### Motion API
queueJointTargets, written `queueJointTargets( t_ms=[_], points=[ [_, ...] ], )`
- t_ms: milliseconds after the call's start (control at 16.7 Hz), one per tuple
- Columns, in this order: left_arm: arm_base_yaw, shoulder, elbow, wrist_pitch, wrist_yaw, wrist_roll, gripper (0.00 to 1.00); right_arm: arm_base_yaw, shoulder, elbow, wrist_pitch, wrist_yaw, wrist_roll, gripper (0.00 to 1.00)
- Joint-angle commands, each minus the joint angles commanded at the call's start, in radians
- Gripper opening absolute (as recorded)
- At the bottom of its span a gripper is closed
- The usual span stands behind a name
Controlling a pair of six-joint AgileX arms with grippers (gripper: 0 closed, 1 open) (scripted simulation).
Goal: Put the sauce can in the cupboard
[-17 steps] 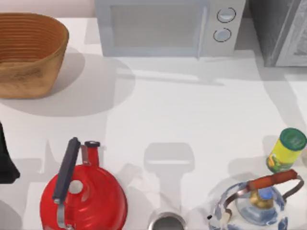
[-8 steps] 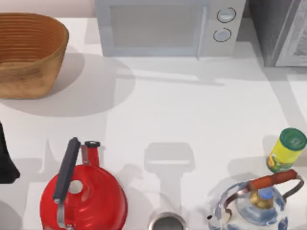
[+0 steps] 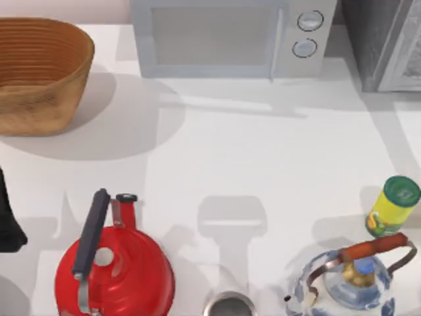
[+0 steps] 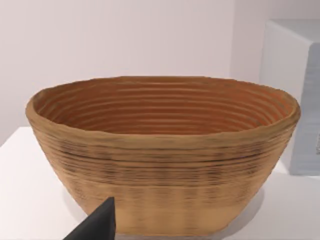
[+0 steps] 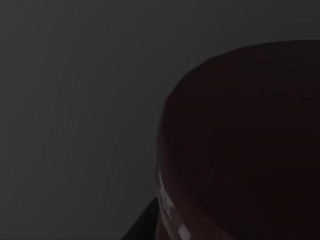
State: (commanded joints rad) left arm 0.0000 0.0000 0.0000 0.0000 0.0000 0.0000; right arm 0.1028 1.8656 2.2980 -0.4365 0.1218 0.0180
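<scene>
Top view, contents of the white table (image 3: 263, 151):

- Cupboard (image 3: 380, 39): grey, at the far right corner, cut off by the top and right edges. A lighter panelled door face is at its right.
- Microwave (image 3: 217, 36): light grey, along the far edge just left of the cupboard, with two round knobs on its right side. Its top is cut off.
- Woven basket (image 3: 39, 72): brown, at the far left, partly out of frame.
- Red kettle (image 3: 112, 270): near left, dark handle across its top, lower part cut off.
- Round metal rim (image 3: 228, 306): near edge, centre, mostly cut off; possibly a cup.
- Blue-and-white kettle (image 3: 352, 280): near right, with an orange-brown handle.
- Yellow-green container (image 3: 393, 205): green lid, upright, just beyond that kettle.
- Left arm (image 3: 8, 224): a dark shape parked at the table's left edge.

Left wrist view: the basket (image 4: 160, 155) is close ahead, with a side of the microwave (image 4: 295, 95) beyond it. One dark tip of the left gripper (image 4: 95, 227) juts in; whether it is released or clenched cannot be told.

Right wrist view: dark.

Sauce can: its place, its long axis and the way it points cannot be told. Right gripper: grip cannot be told.
</scene>
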Motion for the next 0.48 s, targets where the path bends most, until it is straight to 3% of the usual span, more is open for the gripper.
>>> queueJointTargets(
  t_ms=[480],
  points=[
    [0.000, 0.000, 0.000, 0.000, 0.000, 0.000, 1.00, 0.000, 0.000, 0.000, 0.000, 0.000, 0.000, 0.98]
  ],
)
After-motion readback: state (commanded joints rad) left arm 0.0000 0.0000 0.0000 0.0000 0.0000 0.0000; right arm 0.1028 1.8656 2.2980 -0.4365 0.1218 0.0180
